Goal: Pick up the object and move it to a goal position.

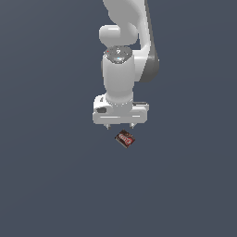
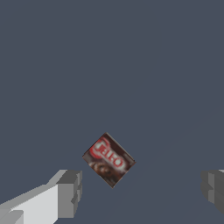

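Note:
The object [image 1: 125,139] is a small flat dark brown box with a red-and-white label, lying face up and turned at an angle on the grey floor. My gripper [image 1: 120,126] hangs above it with the fingers pointing down, open and empty. In the wrist view the box [image 2: 108,159] lies below, between the two spread fingers [image 2: 69,192], closer to one of them and apart from both. No goal marker shows in either view.
The white arm [image 1: 121,69] rises behind the gripper toward the top of the exterior view. The plain dark grey floor [image 1: 55,185] spreads around the box on all sides.

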Controlling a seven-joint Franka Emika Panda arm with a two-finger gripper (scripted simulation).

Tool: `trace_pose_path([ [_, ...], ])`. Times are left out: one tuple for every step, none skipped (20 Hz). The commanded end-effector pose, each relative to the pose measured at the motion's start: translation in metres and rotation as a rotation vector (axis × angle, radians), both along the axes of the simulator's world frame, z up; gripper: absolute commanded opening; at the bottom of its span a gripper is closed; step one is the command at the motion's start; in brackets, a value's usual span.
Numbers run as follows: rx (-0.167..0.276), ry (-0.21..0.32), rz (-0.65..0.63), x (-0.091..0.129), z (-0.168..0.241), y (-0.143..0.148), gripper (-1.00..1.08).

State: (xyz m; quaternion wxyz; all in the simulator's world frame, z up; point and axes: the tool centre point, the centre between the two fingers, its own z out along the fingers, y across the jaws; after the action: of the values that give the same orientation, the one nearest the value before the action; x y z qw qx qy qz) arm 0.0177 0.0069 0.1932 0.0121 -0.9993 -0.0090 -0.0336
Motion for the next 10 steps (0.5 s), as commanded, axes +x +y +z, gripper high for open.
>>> trace_pose_path([
  [0.000,0.000,0.000,0.0000,0.0000,0.0000,1.00],
  [0.000,0.000,0.000,-0.0001,0.0000,-0.0004,1.00],
  [-0.001,0.001,0.002,-0.0003,-0.0005,-0.0001,1.00],
  [-0.003,0.002,0.004,-0.0006,-0.0012,-0.0003,1.00],
  [-0.005,0.004,0.006,-0.0010,-0.0021,-0.0004,1.00],
  [-0.008,0.005,0.010,-0.0016,-0.0033,-0.0007,1.00],
  [-0.012,0.008,0.013,-0.0023,-0.0046,-0.0010,1.00],
  [-0.015,0.010,0.017,-0.0029,-0.0059,-0.0013,1.00],
  [-0.018,0.012,0.019,-0.0034,-0.0069,-0.0015,1.00],
  [-0.020,0.013,0.021,-0.0038,-0.0075,-0.0017,1.00],
])
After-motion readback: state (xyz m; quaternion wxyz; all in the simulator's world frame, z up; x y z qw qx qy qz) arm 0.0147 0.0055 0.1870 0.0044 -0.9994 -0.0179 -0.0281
